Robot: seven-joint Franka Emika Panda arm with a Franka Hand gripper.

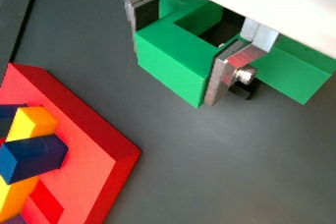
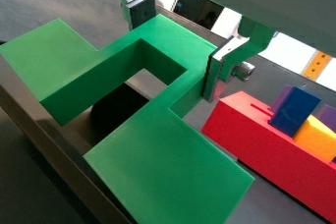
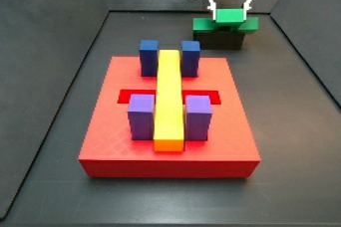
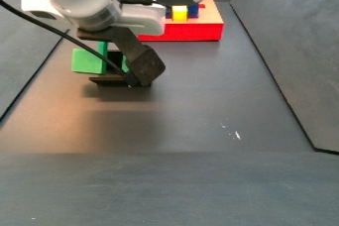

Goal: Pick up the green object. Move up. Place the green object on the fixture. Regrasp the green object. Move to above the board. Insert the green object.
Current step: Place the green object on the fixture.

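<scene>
Dark grey floor (image 3: 286, 121) with raised black edges fills both side views. Largest on it is the red board (image 3: 120, 136), in the middle of a side view, carrying a long yellow bar (image 3: 170, 97) flanked by two blue blocks (image 3: 150, 57) toward the upper end and two purple blocks (image 3: 140, 116) toward the lower. Well apart from it, at the upper right of that view, the green object (image 3: 229, 21) is held just above the dark fixture (image 3: 221, 40). The pincer (image 1: 184, 46) hangs directly over the piece; in both wrist views its silver fingers (image 2: 227, 63) straddle the raised central block and appear closed on it. Nothing stands between the fixture and the board.
</scene>
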